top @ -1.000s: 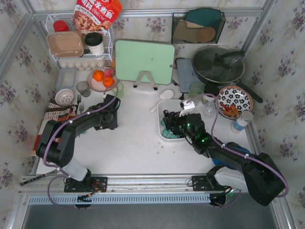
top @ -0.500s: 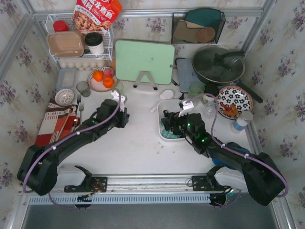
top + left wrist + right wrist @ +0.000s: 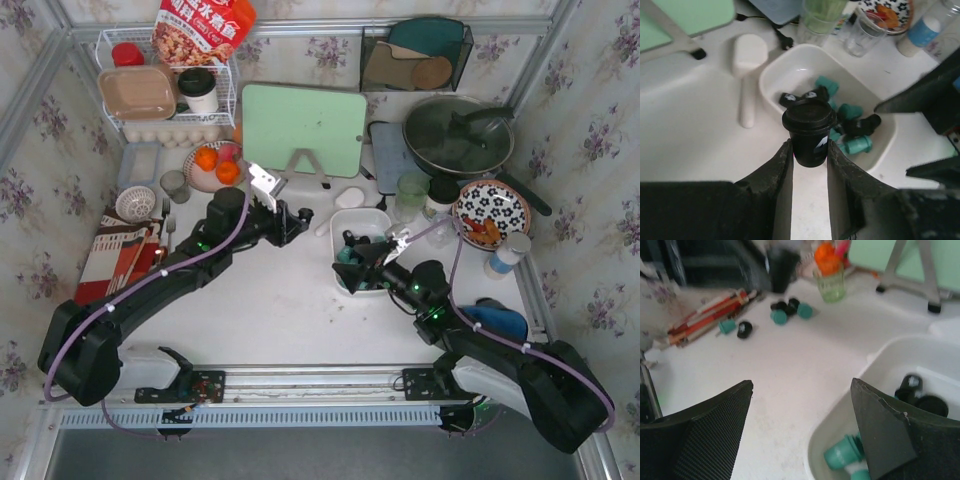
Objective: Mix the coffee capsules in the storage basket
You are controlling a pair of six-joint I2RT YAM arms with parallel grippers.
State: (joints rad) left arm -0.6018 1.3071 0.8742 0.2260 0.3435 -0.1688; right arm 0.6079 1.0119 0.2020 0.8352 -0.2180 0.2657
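left fingers (image 3: 782, 175): brought black capsule (image 3: 809, 131) toward basket (image 3: 790, 70) | right fingers (image 3: 700, 430): spread wider

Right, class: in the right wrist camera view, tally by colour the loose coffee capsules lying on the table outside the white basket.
Teal capsules: 3
Black capsules: 3
Total: 6

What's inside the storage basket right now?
Teal capsules and black capsules lie at the near end of the storage basket; its far end is bare. The held capsule in the left claw blocks part of the wrist view, so no exact count.
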